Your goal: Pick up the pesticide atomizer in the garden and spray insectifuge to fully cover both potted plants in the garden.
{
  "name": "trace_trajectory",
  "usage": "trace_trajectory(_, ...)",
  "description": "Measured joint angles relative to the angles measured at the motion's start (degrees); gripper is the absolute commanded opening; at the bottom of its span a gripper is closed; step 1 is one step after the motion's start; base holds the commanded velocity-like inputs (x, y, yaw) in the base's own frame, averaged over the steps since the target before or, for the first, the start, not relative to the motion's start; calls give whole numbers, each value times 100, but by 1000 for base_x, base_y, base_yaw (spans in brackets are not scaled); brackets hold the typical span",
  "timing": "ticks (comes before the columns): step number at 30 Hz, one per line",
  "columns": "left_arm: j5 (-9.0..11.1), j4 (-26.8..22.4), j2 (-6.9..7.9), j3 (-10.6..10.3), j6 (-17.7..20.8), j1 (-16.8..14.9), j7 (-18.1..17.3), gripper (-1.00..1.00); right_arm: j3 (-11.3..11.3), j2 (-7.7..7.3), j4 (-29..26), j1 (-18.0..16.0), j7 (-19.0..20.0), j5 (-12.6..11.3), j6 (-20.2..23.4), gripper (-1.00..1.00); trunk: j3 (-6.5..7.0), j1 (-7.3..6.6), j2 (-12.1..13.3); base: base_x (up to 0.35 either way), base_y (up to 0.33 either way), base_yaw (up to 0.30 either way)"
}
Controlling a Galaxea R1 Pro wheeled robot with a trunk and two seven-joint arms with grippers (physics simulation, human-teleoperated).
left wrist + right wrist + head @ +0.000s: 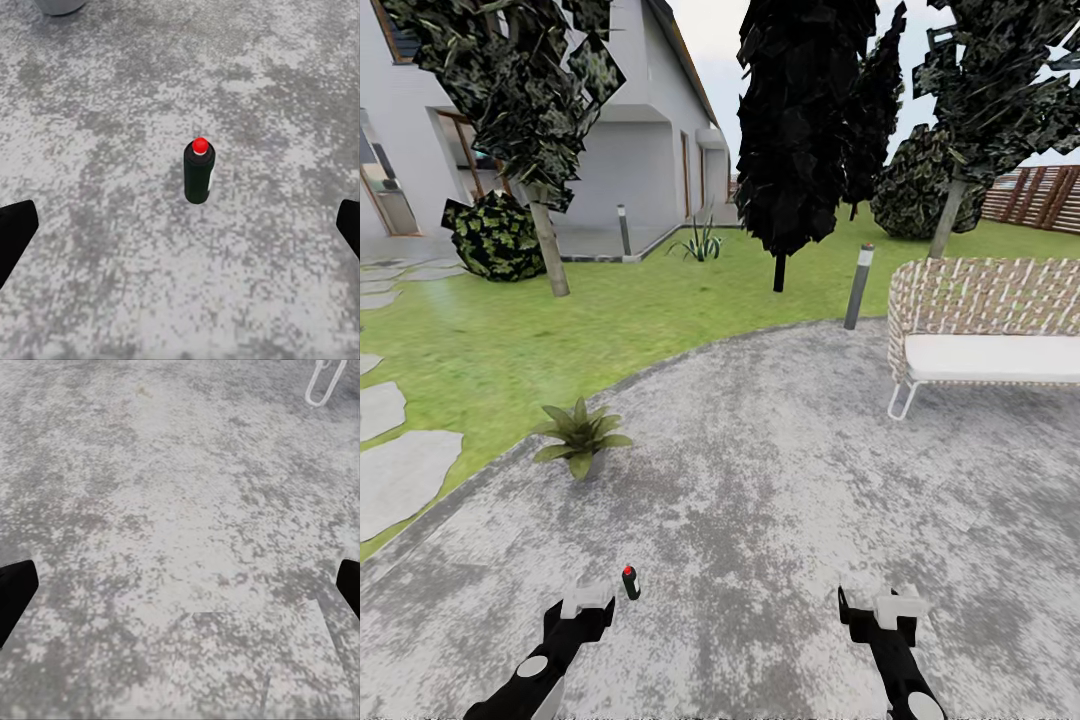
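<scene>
left end effector wide apart above upright atomizer.

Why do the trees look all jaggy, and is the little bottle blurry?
Head view: the trees are blocky, near-black, jagged-edged renders; the lawn and patio are evenly lit, no glare. Left wrist view: the pesticide atomizer looks fairly sharp, its red top clear, on grainy speckled stone. Right wrist view: the same grainy patio, slightly soft.

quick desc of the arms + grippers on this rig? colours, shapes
Both arms are glossy black with a round light-grey disc on the forearm. The left gripper and right gripper are pale grey-white blocky heads on black wrists. In the wrist views the fingers look plain black. No cables or markings visible.
</scene>
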Motion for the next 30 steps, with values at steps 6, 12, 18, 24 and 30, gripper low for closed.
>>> trace_trajectory(6, 0, 0, 0, 0, 0, 0, 0, 100, -2, 0, 10, -2, 0, 0, 0, 100, -163, 132, -241, 0, 0, 0)
trace_trajectory(12, -2, 0, 0, 0, 0, 0, 0, 100, -2, 0, 15, 0, 0, 0, 0, 100, -325, 264, -481, 0, 0, 0)
trace_trajectory(18, -3, 0, 0, -1, 0, 0, 0, 100, -1, 0, 15, -1, 0, 0, 0, 100, -488, 395, -722, 0, 0, 0)
trace_trajectory(24, -5, 0, 0, -3, 0, 0, 0, 100, 0, 0, 15, 0, 0, 0, 0, 100, -650, 527, -963, 0, 0, 0)
trace_trajectory(30, -5, 0, 0, -2, 0, 0, 0, 100, 0, 0, 15, -3, 0, 0, 0, 100, -813, 659, -1203, 0, 0, 0)
